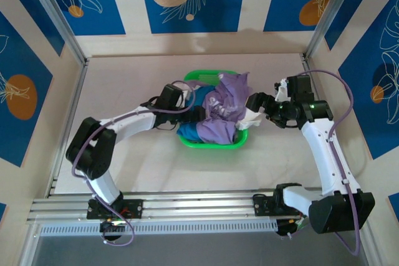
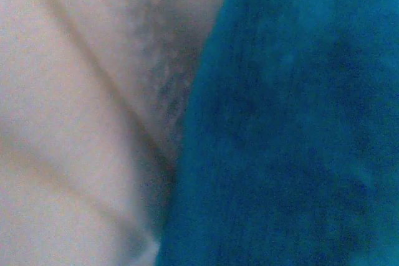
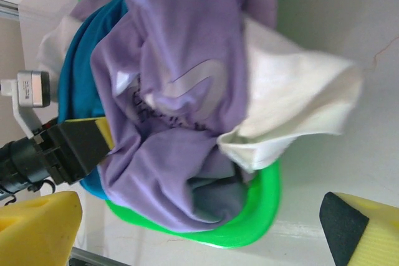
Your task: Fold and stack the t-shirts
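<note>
Where both arms reach up from the lower edge of the overhead frame, they converge on the green plastic basket (image 1: 202, 76) at frame centre. Left gripper (image 1: 194, 115): sunk into the cloth at the basket's left side, jaws spread wide; whether any cloth is caught cannot be told. Right gripper (image 1: 257, 103): just beside the basket's right rim, fingers (image 3: 40, 228) spread wide, pinching nothing. All the t-shirts are in the basket. The lavender t-shirt (image 1: 227, 98) tops the heap, the teal t-shirt (image 1: 187, 130) lies at its lower left, and the white t-shirt (image 1: 249, 118) drapes over the right rim.
</note>
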